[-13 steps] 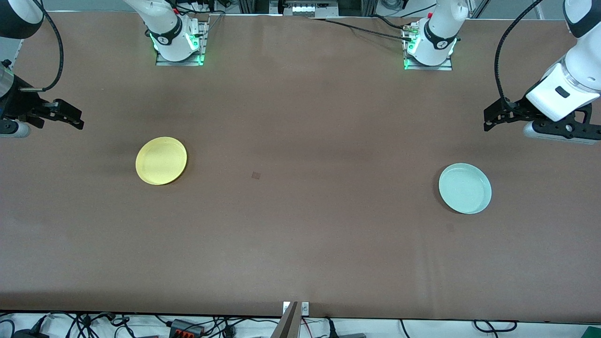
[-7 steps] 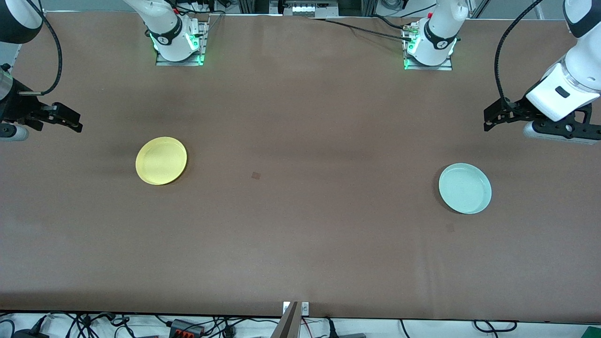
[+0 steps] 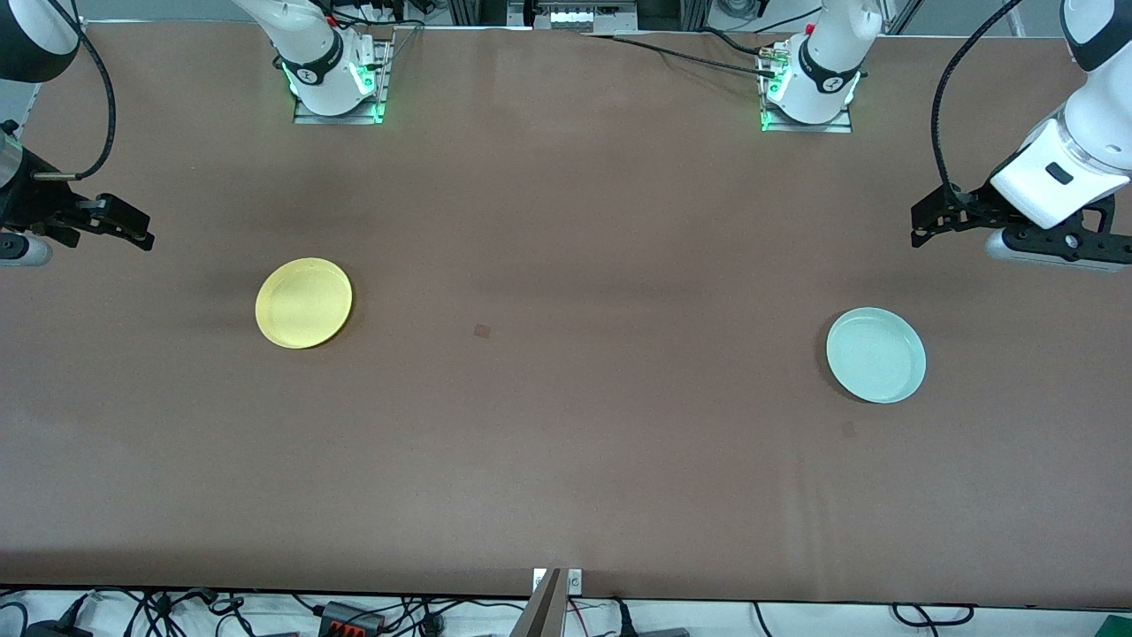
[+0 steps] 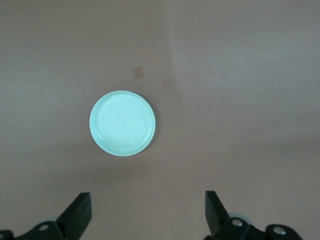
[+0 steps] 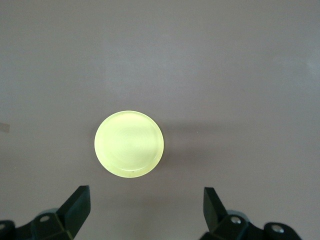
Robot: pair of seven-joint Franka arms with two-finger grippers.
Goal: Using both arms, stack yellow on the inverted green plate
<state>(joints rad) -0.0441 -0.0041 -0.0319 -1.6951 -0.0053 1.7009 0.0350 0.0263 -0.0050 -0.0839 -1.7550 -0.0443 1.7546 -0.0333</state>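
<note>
On the brown table [image 3: 566,442], both arms wait raised at its ends. The left pincer [image 4: 147,215] hangs spread wide and empty, the green plate [image 3: 875,355] lying rim-up on the table below it. The right pincer [image 5: 146,212] gapes equally, holding nothing, above the yellow plate [image 3: 303,303].

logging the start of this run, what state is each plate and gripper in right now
round matte yellow plate: rim up, flat on the table, toward the right arm's end, untouched
round pale mint-green plate: rim up, not inverted, toward the left arm's end, untouched
right gripper: open, empty, in the air
left gripper: open, empty, in the air
</note>
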